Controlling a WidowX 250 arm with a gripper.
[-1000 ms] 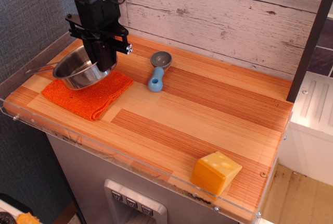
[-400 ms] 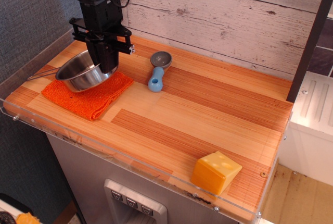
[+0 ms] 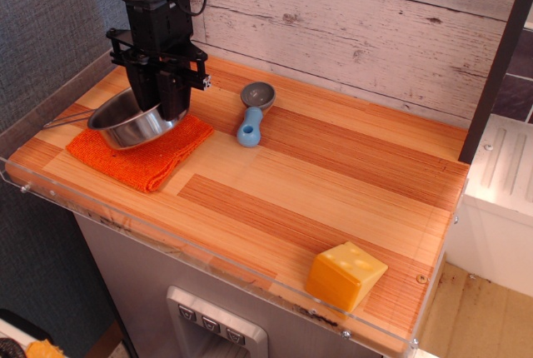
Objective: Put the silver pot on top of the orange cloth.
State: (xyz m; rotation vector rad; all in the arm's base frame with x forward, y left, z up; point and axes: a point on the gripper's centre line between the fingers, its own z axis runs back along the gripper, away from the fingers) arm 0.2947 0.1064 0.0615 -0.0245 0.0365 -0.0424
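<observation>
The silver pot [image 3: 125, 127] rests on the back part of the orange cloth [image 3: 143, 163] at the far left of the counter. Its thin wire handle [image 3: 67, 118] points left, past the cloth. My gripper [image 3: 161, 106] comes straight down over the pot's right rim. The fingers now stand apart, one inside the pot and one at its outer wall. The fingertips themselves are partly hidden by the pot's rim.
A small grey scoop with a blue handle [image 3: 251, 121] lies just right of the cloth. A yellow cheese wedge [image 3: 345, 275] sits at the front right corner. A clear plastic rim [image 3: 208, 254] lines the counter's front and right edges, and a plank wall stands behind.
The pot came down from a tilted, lifted hold to rest still tilted on the cloth. The gripper fingers then spread apart at the rim.
</observation>
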